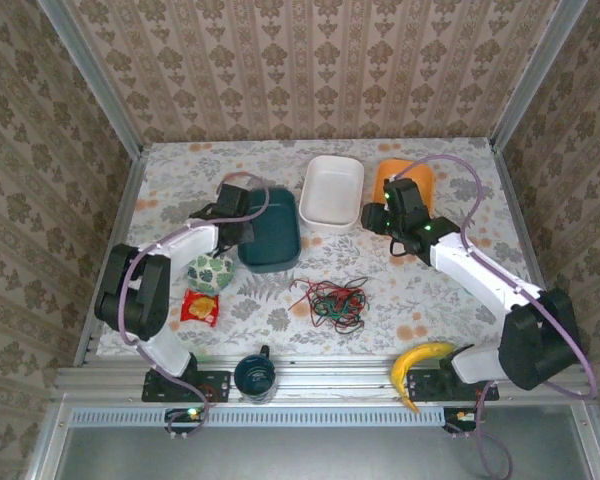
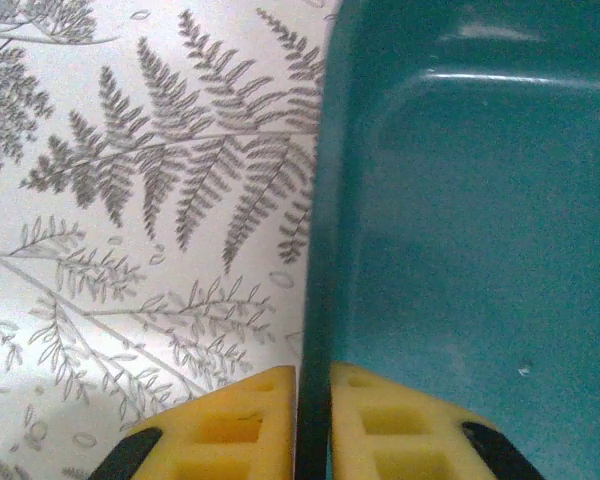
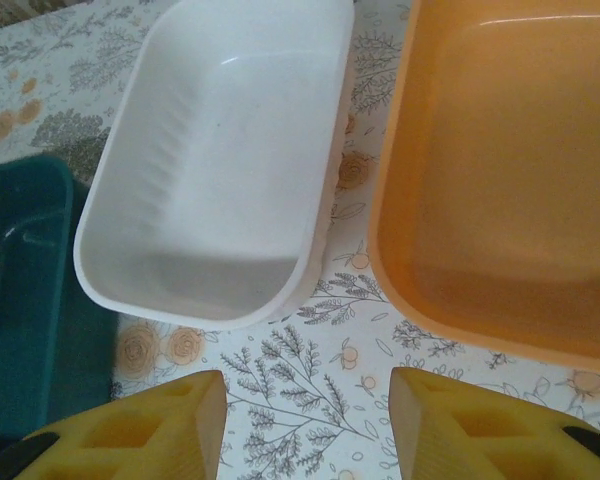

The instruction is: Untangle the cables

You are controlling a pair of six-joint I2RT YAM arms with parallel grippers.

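Cables (image 1: 330,300): a loose red, green and black tangle on the table (image 1: 420,290), nearer the bases than both pincers and well apart from each, with bare table on all sides. Left pincer (image 2: 312,388): fingers together astride the rim of the teal tray (image 2: 460,220), clamping it; open table lies on the rim's outer side. Right pincer (image 3: 305,385): fingers apart, holding nothing, over the bare strip between the white tray (image 3: 210,170) and the orange tray (image 3: 500,170)
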